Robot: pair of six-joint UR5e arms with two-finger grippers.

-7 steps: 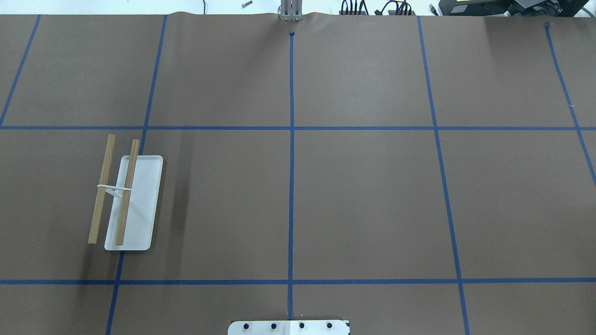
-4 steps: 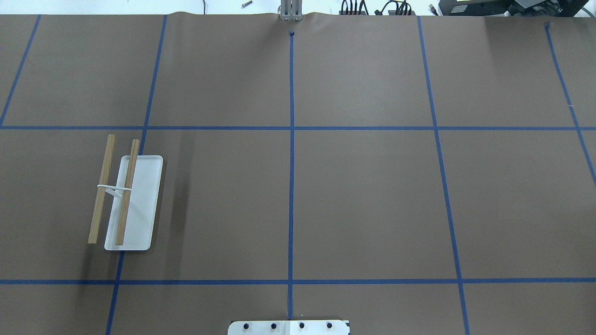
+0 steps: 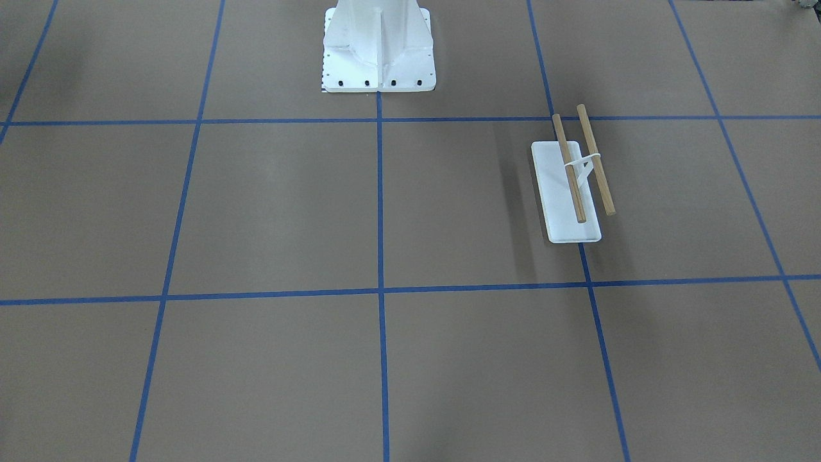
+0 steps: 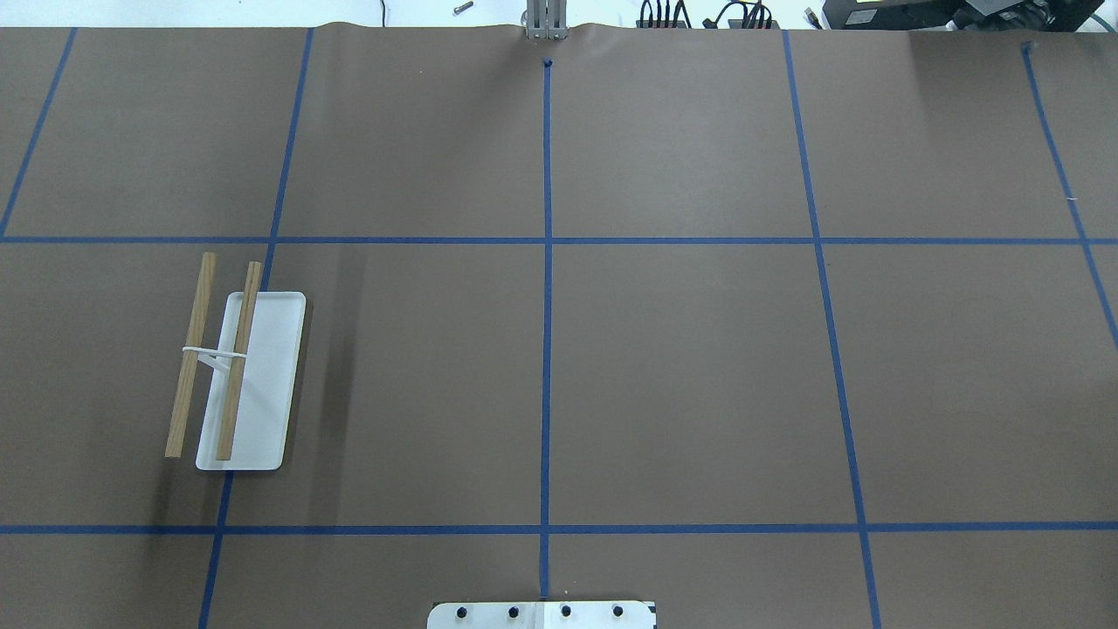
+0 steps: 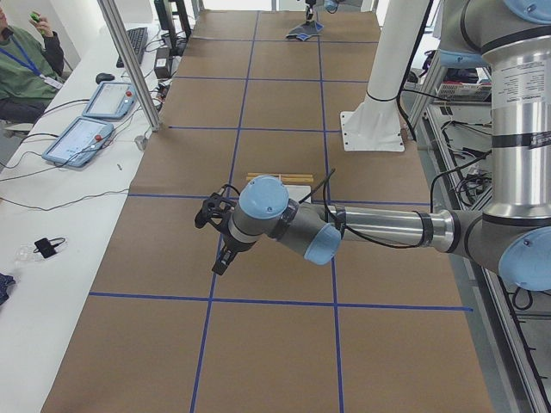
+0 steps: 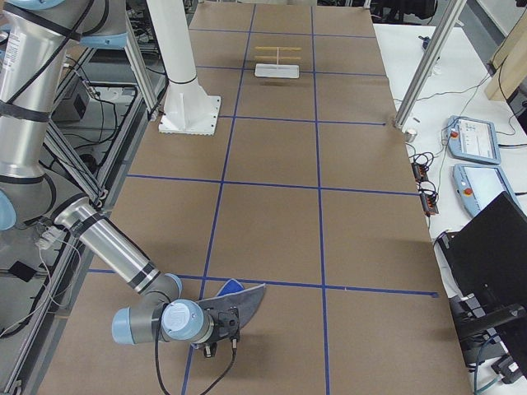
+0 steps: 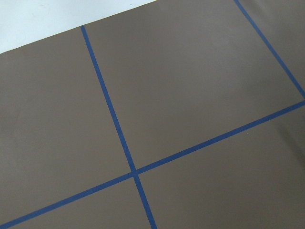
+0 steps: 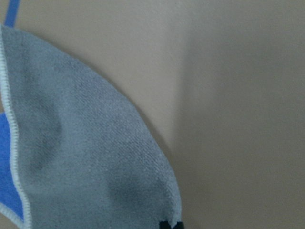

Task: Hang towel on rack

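The rack [image 4: 236,376] stands on the brown table on my left side, with a white base and two bare wooden dowels; it also shows in the front-facing view [image 3: 571,186] and, far off, in the exterior right view [image 6: 277,62]. The dark grey towel [image 6: 239,300] with pale edging and a blue underside is at the table's far right end. In the right wrist view the towel [image 8: 81,157] fills the left half, its corner at a dark fingertip [image 8: 170,225]. My right gripper [image 6: 218,339] is shut on that corner. My left gripper [image 5: 220,258] hovers over the table near the rack; it is open.
The white bolted robot mount [image 3: 378,48] stands at the table's near middle edge. Blue tape lines grid the brown paper. Tablets [image 5: 86,129] and cables lie on the white bench across the table, where a person [image 5: 21,60] sits.
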